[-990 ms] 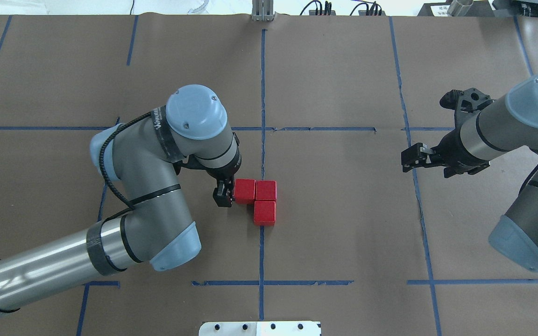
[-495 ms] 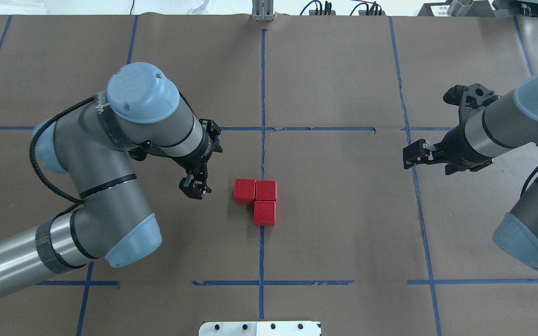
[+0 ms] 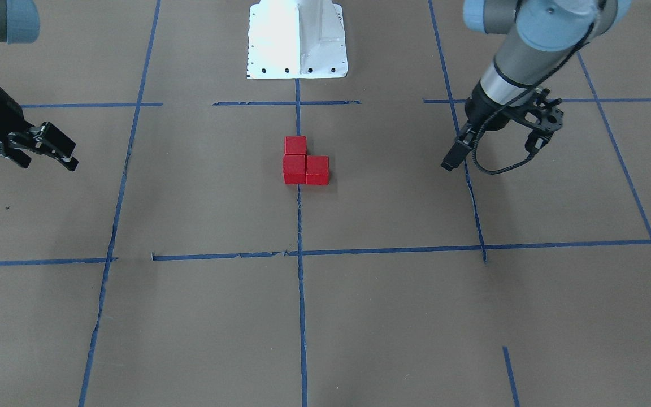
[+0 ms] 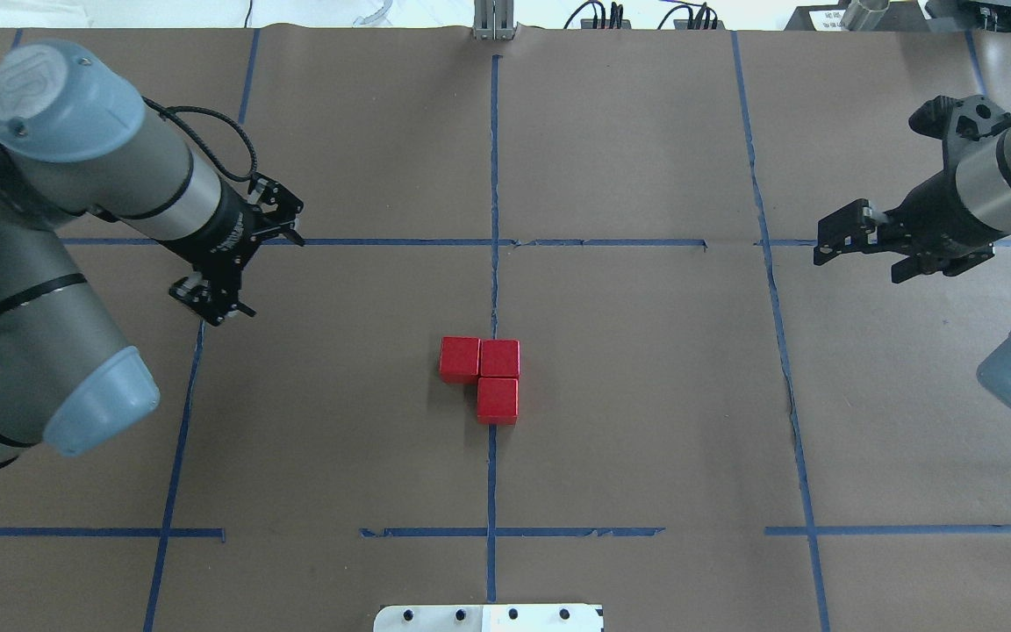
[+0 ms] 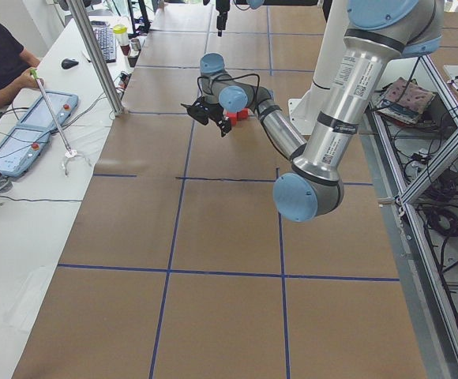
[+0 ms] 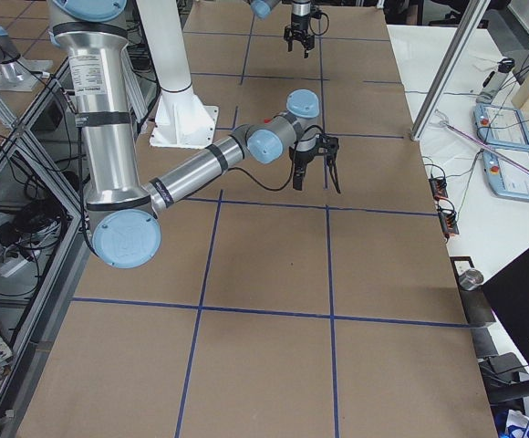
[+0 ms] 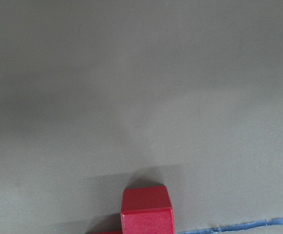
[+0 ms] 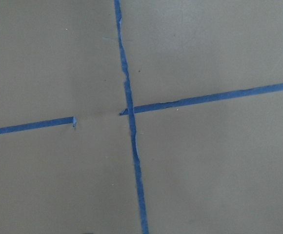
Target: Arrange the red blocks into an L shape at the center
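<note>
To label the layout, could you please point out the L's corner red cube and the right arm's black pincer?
Corner red matte cube (image 4: 499,358): overhead view, centre of its top face.
Right arm's black two-finger pincer (image 4: 830,238): overhead view, midway between fingertips.

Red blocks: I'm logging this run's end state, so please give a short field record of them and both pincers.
objects: three red blocks
shape: L, sides touching, none stacked
location: over the central blue tape line
left pincer: appears open, empty, well clear of the blocks
right pincer: open, empty, far off to the other side
task status: looks done
</note>
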